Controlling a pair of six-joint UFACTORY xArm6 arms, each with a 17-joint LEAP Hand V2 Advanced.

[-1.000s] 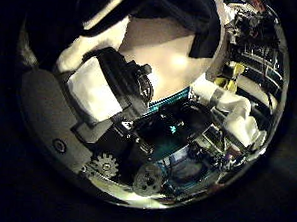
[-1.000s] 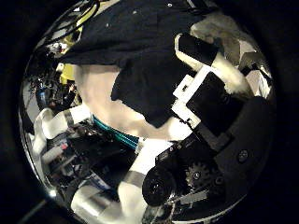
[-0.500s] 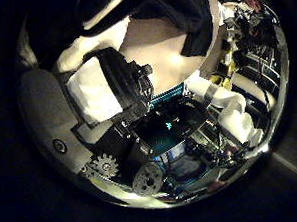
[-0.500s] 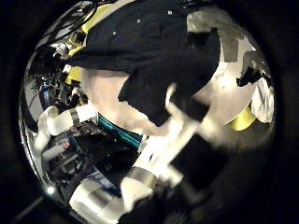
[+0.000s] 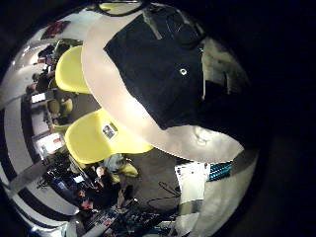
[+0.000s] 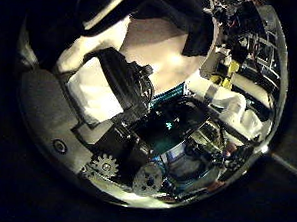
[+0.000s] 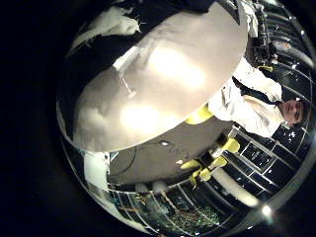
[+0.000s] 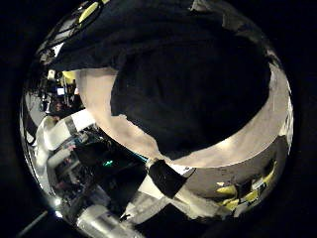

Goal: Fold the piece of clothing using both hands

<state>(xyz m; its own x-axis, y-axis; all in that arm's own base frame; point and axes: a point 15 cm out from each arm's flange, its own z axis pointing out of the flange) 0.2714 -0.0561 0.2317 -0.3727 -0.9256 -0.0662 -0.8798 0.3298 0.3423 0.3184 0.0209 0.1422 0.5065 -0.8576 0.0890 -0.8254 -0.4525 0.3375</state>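
The dark piece of clothing (image 5: 163,64) lies spread on the light table (image 5: 109,84) in the left little finger side palm view, with my left hand above it. The left thumb side palm view shows my left hand (image 6: 105,89) close up, with dark cloth (image 6: 188,23) on the table beyond it. In the right thumb side palm view the clothing (image 8: 188,94) fills much of the picture, lying on the table (image 8: 233,149) close under my right hand (image 8: 168,183); no finger rests on it there. The right little finger side palm view shows mostly bare table (image 7: 158,84).
Two chairs (image 5: 104,138) stand beside the table's edge in the left little finger side palm view. More chairs (image 7: 212,158) stand past the table's edge in the right little finger side palm view.
The right hand's finger has swung down to the bottom of the right thumb side palm view, and the clothing now fills more of it. The left thumb side palm view has barely changed.
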